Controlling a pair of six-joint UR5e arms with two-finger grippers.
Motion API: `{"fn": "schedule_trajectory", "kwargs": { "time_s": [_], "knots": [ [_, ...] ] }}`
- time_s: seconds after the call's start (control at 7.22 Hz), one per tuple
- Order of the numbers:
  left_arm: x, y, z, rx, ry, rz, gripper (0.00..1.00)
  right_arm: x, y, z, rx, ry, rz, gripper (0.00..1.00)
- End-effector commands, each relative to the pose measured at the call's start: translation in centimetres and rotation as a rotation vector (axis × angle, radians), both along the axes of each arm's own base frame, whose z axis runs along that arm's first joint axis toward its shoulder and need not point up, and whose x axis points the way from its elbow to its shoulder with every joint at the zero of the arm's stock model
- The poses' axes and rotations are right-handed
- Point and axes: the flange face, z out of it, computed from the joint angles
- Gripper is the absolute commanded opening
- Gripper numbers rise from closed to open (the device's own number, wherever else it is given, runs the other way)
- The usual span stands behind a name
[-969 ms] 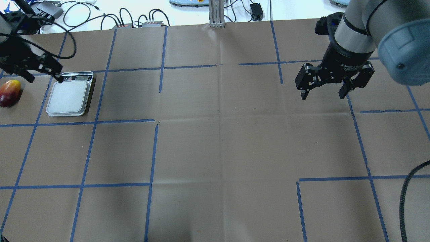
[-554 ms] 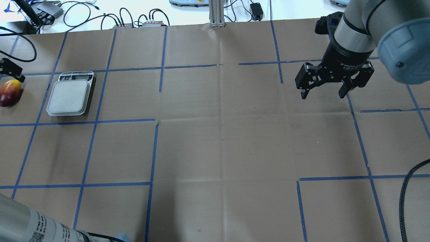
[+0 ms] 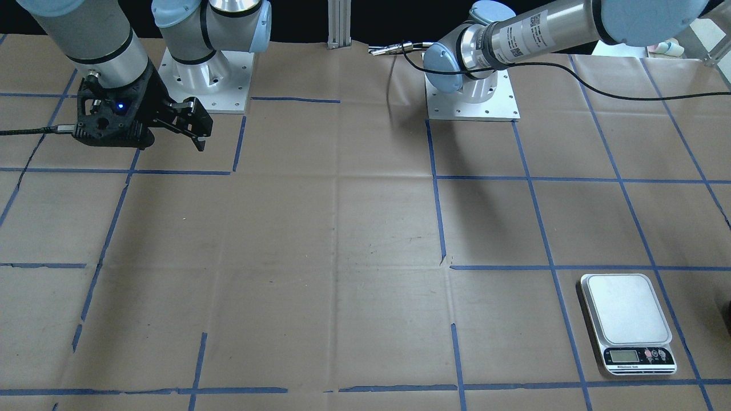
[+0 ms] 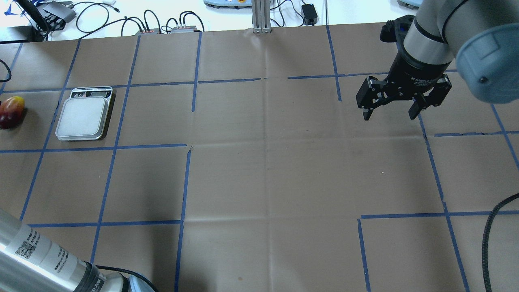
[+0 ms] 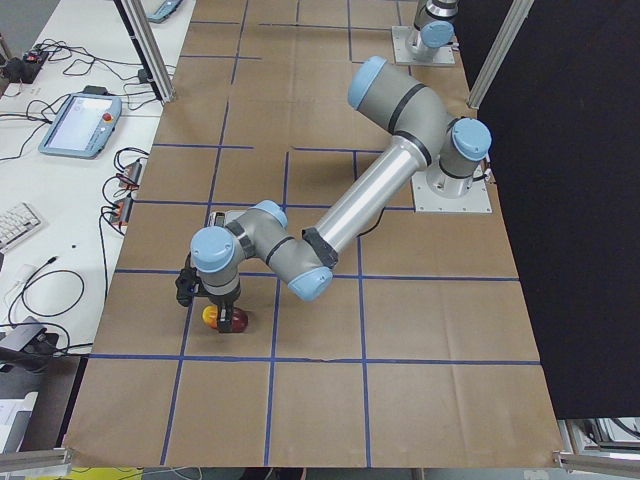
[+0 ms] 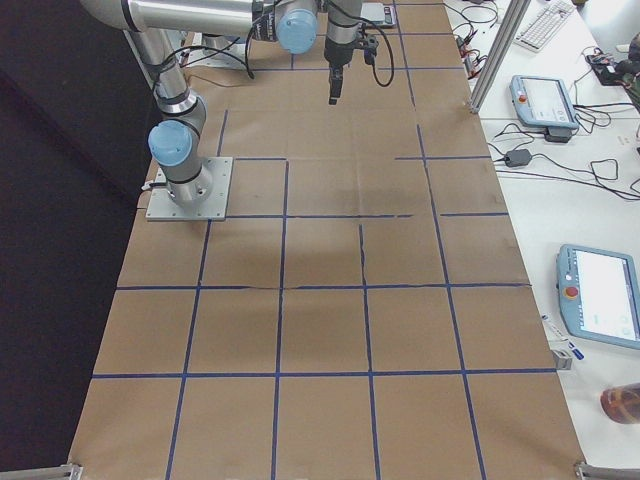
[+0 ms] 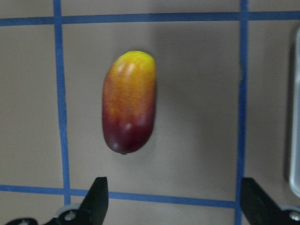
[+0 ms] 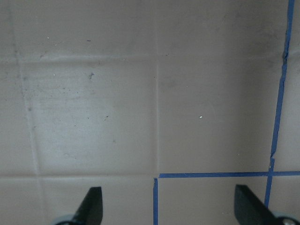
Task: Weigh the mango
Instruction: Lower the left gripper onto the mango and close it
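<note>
The right gripper [image 4: 390, 115] hangs spread open well away from the scale [image 4: 83, 117], the left gripper [image 7: 174, 194] gapes wide just beside the scale, and under it the mango [image 7: 129, 103] lies on the paper [image 4: 263, 182], not on the scale.

Brown paper table [image 4: 267, 162] gridded with blue tape [image 4: 121, 223].
A white bench [image 5: 60, 190] with a control tablet [image 5: 80, 125] runs along the table's far side; a black curtain [image 5: 580, 200] hangs on the opposite side.
</note>
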Motion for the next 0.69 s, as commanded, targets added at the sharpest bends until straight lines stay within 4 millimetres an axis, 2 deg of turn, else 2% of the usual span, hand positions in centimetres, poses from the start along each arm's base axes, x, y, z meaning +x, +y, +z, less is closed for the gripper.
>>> {"fn": "schedule_trajectory", "kwargs": {
  "time_s": [0.0,0.55],
  "knots": [
    [0.7,-0.4,-1.8,0.013,0.022,0.029,1.00,0.0,0.0,0.0,0.000,0.000,0.000,1.00],
    [1.1,-1.1,-4.8,0.034,0.042,-0.017,1.00,0.0,0.0,0.0,0.000,0.000,0.000,1.00]
  ]
}}
